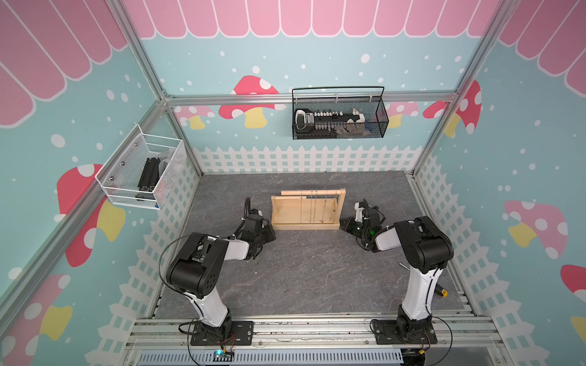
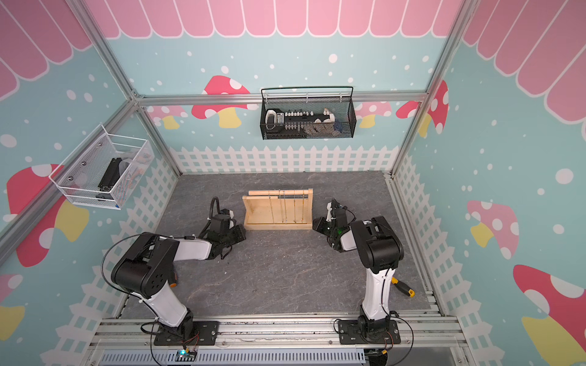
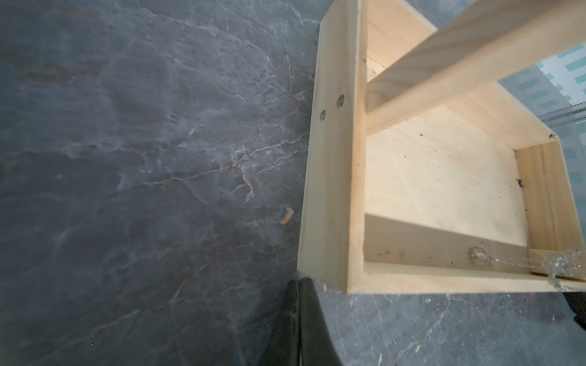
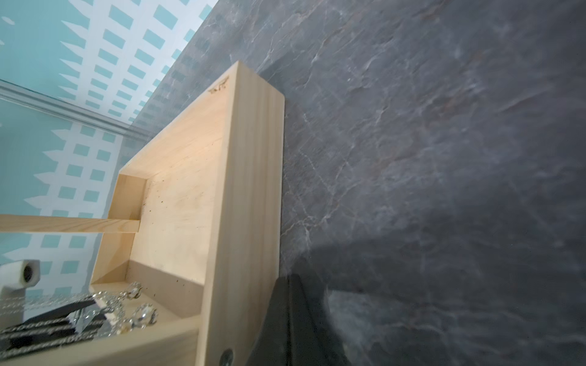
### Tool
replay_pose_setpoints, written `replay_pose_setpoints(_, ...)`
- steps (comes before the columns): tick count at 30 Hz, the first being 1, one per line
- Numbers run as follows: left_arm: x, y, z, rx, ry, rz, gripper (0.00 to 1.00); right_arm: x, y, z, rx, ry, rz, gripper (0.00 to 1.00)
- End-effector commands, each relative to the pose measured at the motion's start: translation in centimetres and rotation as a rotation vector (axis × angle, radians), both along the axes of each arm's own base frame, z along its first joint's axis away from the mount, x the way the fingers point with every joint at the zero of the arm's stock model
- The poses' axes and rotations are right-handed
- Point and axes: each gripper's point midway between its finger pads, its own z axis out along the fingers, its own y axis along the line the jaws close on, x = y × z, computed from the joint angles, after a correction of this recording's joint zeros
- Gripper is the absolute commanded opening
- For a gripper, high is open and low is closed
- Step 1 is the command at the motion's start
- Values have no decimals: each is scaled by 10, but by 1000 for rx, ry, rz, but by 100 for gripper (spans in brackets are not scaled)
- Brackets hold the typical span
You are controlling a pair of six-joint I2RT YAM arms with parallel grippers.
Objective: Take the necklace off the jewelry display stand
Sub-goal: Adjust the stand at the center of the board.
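The pale wooden jewelry display stand stands mid-mat in both top views. Several thin necklace chains hang from its top dowel toward the right end. Their sparkling pendants lie in the tray in the right wrist view. My left gripper is shut and empty on the mat, its tips just off the stand's left end board. My right gripper is shut and empty too, with its tips beside the right end board.
A black wire basket hangs on the back wall and a white mesh basket on the left wall. A yellow-and-black handled tool lies on the mat behind the right arm. A small wood chip lies near the stand.
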Motion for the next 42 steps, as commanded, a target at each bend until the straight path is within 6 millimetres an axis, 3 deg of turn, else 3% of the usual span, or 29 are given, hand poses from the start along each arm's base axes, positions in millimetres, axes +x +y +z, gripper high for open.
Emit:
replay_pose_setpoints(1, -1, -3, -15, -23, 53, 1, 0, -19, 5, -6, 51, 32, 28, 0)
replay_pose_setpoints(7, 8, -5, -19, -25, 52, 2, 0, -42, 2, -4, 55, 31, 43, 0)
replay_pose_setpoints(9, 12, -6, -19, -22, 50, 4, 0, -46, 4, 6, 71, 2, 52, 0)
replay_pose_setpoints(20, 33, -1, -20, -5, 42, 25, 0, -68, 8, 7, 90, -11, 86, 0)
replay_pose_setpoints(27, 48, 3, -19, 0, 35, 29, 0, -83, -6, 21, -47, -27, 48, 0)
replay_pose_setpoints(30, 53, 2, -19, -1, 38, 26, 0, -77, -26, 27, -179, -11, -23, 0)
replay_pose_setpoints(33, 53, 1, -21, -12, 41, 22, 0, -58, -43, 40, -250, -16, -89, 0)
replay_pose_setpoints(39, 45, -5, -16, -53, 46, 0, 0, -11, -43, 72, -188, -42, -99, 0)
replay_pose_setpoints(42, 27, -10, 8, -110, -14, -25, 0, -6, -40, 79, -199, -56, -78, 0)
